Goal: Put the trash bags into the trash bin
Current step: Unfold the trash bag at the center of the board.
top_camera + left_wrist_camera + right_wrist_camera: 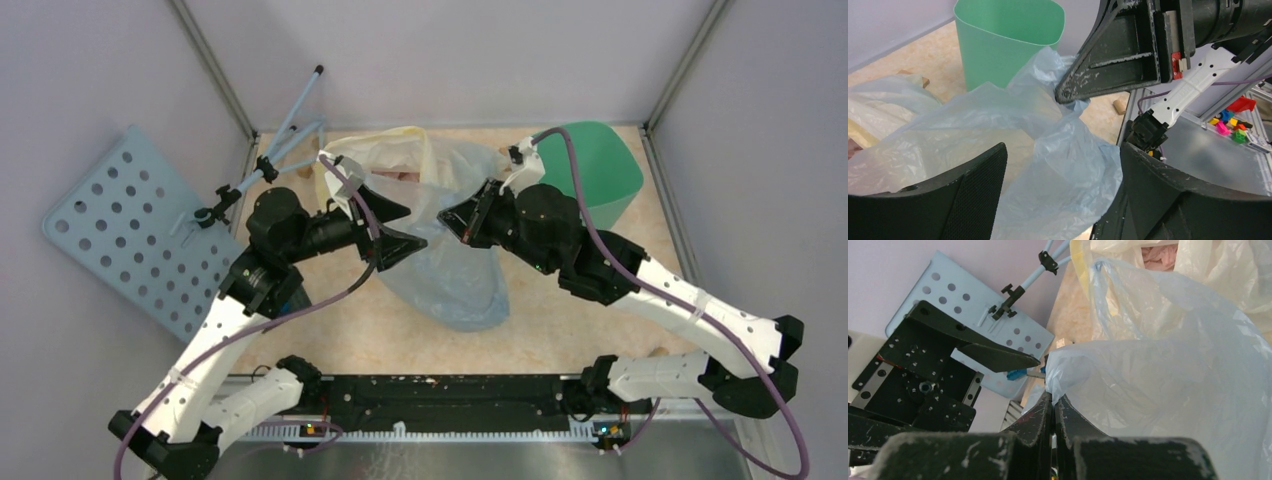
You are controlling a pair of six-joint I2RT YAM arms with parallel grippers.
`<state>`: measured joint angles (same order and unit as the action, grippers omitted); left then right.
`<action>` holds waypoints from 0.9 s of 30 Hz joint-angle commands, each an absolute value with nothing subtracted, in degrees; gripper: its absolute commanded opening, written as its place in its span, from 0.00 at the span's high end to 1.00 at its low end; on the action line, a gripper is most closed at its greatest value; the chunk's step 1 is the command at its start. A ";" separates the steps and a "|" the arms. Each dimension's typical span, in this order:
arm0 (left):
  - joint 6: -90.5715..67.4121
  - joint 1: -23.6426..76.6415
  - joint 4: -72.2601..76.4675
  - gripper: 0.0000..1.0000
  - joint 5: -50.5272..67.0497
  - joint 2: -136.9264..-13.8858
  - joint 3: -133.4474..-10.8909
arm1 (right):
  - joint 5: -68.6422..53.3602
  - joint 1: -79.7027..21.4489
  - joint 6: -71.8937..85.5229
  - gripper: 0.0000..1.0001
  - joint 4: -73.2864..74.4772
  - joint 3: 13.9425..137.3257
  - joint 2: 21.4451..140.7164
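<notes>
One pale-blue bag [455, 285] droops in the middle of the table [340, 335], between my two arms. My right pincer [443, 217] is squeezed tight on a bunched bit of its top and holds that bit up. My left pincer [405, 228] is spread wide, with blue plastic sagging just beyond its fingertips [973, 200]. It may brush one finger, but I can't tell. The green bin [605, 170] is in the far right corner, and the bag is not in it. A whitish bag [395, 160] with a yellow rim lies behind the blue one. A board with holes [125, 235] sits off to the left.
</notes>
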<state>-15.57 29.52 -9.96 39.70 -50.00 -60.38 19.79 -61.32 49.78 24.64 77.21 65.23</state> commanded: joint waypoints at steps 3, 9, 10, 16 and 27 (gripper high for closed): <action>-11.25 29.96 -8.43 0.20 43.86 -54.50 -65.98 | 17.82 -61.15 50.17 1.00 21.78 79.77 66.95; -8.91 31.00 -10.01 0.26 43.96 -56.67 -66.09 | 16.88 -61.09 49.80 1.00 21.56 80.82 68.51; -8.88 31.15 -9.63 0.28 44.06 -56.66 -65.64 | 16.88 -61.11 49.83 1.00 21.47 80.73 68.62; -7.17 31.75 -11.01 0.38 43.96 -58.40 -65.87 | 16.95 -61.08 49.74 1.00 21.04 80.60 68.78; -4.44 31.79 -14.22 0.49 43.02 -57.62 -65.29 | 17.40 -61.12 49.15 1.00 20.50 80.42 69.08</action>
<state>-6.59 31.59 -14.06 42.81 -58.61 -64.75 17.28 -61.32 49.67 23.07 78.06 68.88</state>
